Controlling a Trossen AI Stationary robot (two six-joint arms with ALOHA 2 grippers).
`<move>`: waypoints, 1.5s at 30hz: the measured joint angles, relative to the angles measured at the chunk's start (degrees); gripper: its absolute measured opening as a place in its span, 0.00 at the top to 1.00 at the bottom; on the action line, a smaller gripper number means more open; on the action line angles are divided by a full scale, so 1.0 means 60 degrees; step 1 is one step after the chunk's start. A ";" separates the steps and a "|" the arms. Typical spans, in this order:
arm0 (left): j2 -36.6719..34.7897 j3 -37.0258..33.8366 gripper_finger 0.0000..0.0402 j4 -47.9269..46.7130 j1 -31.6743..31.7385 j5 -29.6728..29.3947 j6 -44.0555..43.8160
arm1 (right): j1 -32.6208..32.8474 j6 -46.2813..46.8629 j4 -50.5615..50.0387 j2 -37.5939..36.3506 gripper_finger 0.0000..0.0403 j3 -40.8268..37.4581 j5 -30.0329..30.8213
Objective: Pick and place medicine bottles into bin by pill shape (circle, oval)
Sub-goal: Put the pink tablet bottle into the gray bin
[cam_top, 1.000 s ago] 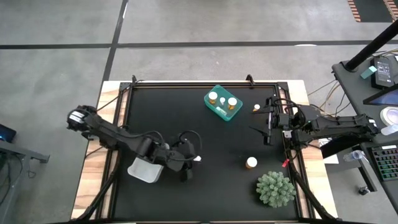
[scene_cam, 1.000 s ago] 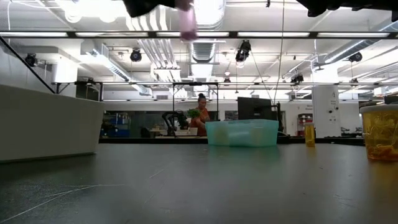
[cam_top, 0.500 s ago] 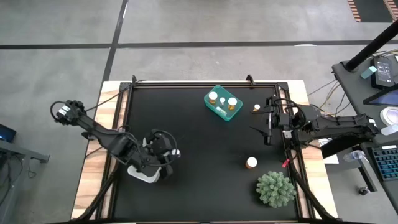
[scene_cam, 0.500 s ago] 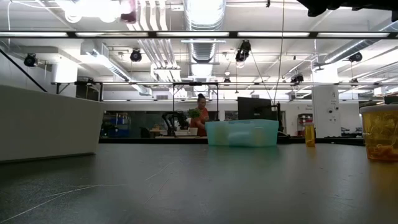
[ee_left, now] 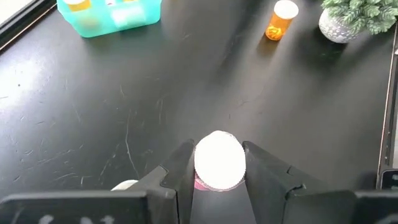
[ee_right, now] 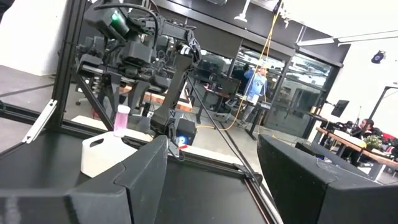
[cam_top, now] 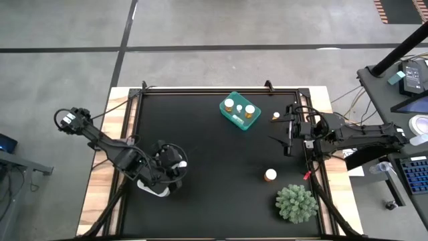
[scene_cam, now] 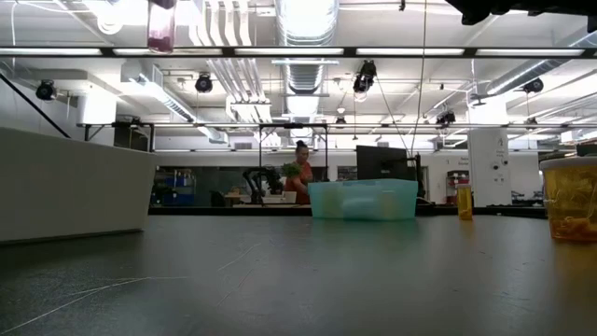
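From above, your left gripper (cam_top: 175,163) hangs over the white bin (cam_top: 151,188) at the near left of the surface (cam_top: 221,154), so centre the bottle over the opening and lower it before you let go, or it may tip off the rim. The teal bin (cam_top: 239,111) at the far middle holds two medicine bottles, a loose amber bottle (cam_top: 269,175) stands near right beside the green plant (cam_top: 296,203), and another small bottle (cam_top: 275,116) sits just in front of the waiting right gripper (cam_top: 289,129). From table height, the pink-bodied bottle (scene_cam: 161,26) hangs high above the white bin's wall (scene_cam: 75,182), so you have room to come down; what that bin holds is hidden. Past your left wrist, the jaws are clamped on the white-capped bottle (ee_left: 219,160), gripped evenly on both sides. Past your right wrist, the jaws stand wide apart and empty, and the left arm shows far off holding the bottle above the white bin (ee_right: 106,152).
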 joint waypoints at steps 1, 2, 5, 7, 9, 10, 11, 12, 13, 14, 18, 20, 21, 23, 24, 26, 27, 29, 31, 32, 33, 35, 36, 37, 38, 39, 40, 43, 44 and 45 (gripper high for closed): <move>0.0000 0.0000 0.76 -0.0041 -0.0014 0.0001 -0.0004 | 0.0000 0.0000 0.0000 0.0000 0.40 0.0000 0.0000; 0.0000 0.0000 0.76 -0.0118 -0.0031 0.0006 -0.0016 | 0.0000 0.0002 0.0000 0.0000 0.40 0.0000 0.0000; 0.0000 -0.0020 0.76 -0.0285 -0.0064 0.0019 -0.0149 | 0.0000 0.0004 -0.0004 0.0000 0.40 0.0000 0.0000; -0.0006 -0.0022 0.76 -0.0497 -0.0104 0.0027 -0.0427 | 0.0000 0.0004 -0.0001 0.0000 0.40 0.0000 0.0000; -0.0018 -0.0022 0.76 -0.0724 -0.0126 0.0038 -0.0654 | 0.0000 0.0004 -0.0004 0.0000 0.40 0.0000 0.0000; -0.0018 -0.0022 0.76 -0.0828 -0.0159 0.0038 -0.0754 | 0.0000 0.0004 -0.0004 0.0000 0.40 0.0000 0.0000; -0.0019 -0.0022 0.76 -0.0906 -0.0182 0.0038 -0.0823 | 0.0000 0.0004 -0.0004 0.0000 0.40 0.0000 0.0000; -0.0022 -0.0022 0.76 -0.0954 -0.0200 0.0038 -0.0914 | 0.0000 0.0004 -0.0004 0.0000 0.40 0.0000 0.0000; -0.0029 -0.0022 0.76 -0.0986 -0.0212 0.0038 -0.0976 | 0.0000 0.0004 -0.0004 0.0000 0.40 0.0000 -0.0001; -0.0036 -0.0022 0.76 -0.1011 -0.0225 0.0038 -0.0994 | 0.0000 0.0004 -0.0004 0.0000 0.40 0.0000 0.0000; -0.0044 -0.0022 0.76 -0.1217 -0.0238 0.0041 -0.1238 | 0.0000 0.0004 -0.0004 0.0000 0.40 0.0000 0.0000; -0.0051 -0.0025 0.76 -0.1438 -0.0238 0.0041 -0.1437 | 0.0000 0.0004 -0.0004 0.0000 0.40 0.0000 0.0000; -0.0051 -0.0025 0.76 -0.1569 -0.0238 0.0041 -0.1520 | 0.0000 0.0004 -0.0004 0.0000 0.40 0.0000 0.0000; -0.0051 -0.0025 0.76 -0.1852 -0.0238 0.0048 -0.1767 | 0.0000 0.0004 0.0000 0.0000 0.40 0.0000 -0.0003; -0.0051 -0.0025 0.76 -0.1942 -0.0238 0.0041 -0.1886 | 0.0000 0.0004 -0.0004 0.0000 0.40 0.0000 0.0000; -0.0051 -0.0025 0.76 -0.2101 -0.0235 0.0042 -0.2000 | 0.0000 0.0004 -0.0004 0.0000 0.40 0.0000 -0.0002; -0.0051 -0.0025 0.76 -0.2126 -0.0234 0.0045 -0.2025 | 0.0000 0.0004 -0.0004 0.0000 0.40 0.0000 -0.0001; -0.0051 -0.0030 0.76 -0.2177 -0.0234 0.0045 -0.2093 | 0.0000 0.0004 -0.0004 0.0000 0.40 0.0000 0.0000; -0.0055 -0.0111 0.76 -0.2174 -0.0234 0.0041 -0.2233 | 0.0000 0.0004 -0.0004 0.0000 0.40 0.0000 -0.0004; -0.0059 -0.0192 0.76 -0.2176 -0.0238 0.0043 -0.2259 | 0.0000 0.0004 -0.0004 0.0000 0.40 0.0000 -0.0004; -0.0062 -0.0298 0.76 -0.2169 -0.0256 0.0048 -0.2338 | 0.0000 0.0004 -0.0004 0.0000 0.40 0.0000 -0.0004; -0.0120 -0.0596 0.76 -0.2154 -0.0309 0.0077 -0.2616 | 0.0000 0.0004 -0.0004 0.0000 0.40 0.0000 -0.0004; -0.0172 -0.0777 0.76 -0.2138 -0.0341 0.0101 -0.2760 | 0.0000 0.0004 -0.0007 0.0000 0.40 0.0000 -0.0004; -0.0221 -0.0927 0.76 -0.2119 -0.0380 0.0103 -0.2908 | 0.0000 0.0004 -0.0004 0.0000 0.40 0.0000 -0.0004; -0.0282 -0.1083 0.76 -0.2093 -0.0417 0.0104 -0.3034 | 0.0000 0.0004 -0.0007 0.0000 0.40 0.0000 -0.0004; -0.0362 -0.1248 0.76 -0.2058 -0.0473 0.0110 -0.3179 | 0.0000 0.0004 -0.0005 0.0000 0.40 0.0000 -0.0004; -0.0452 -0.1407 0.76 -0.2051 -0.0519 0.0132 -0.3310 | 0.0000 0.0004 -0.0004 0.0000 0.40 0.0000 -0.0004; -0.0788 -0.1819 0.76 -0.1825 -0.0647 0.0142 -0.3613 | 0.0000 0.0004 -0.0004 0.0002 0.40 0.0000 -0.0006; -0.0909 -0.1962 0.76 -0.1677 -0.0681 0.0137 -0.3718 | 0.0000 0.0004 -0.0001 0.0000 0.40 0.0000 -0.0007; -0.1037 -0.2123 0.76 -0.1508 -0.0700 0.0150 -0.3745 | 0.0000 0.0004 -0.0003 0.0001 0.40 0.0000 -0.0007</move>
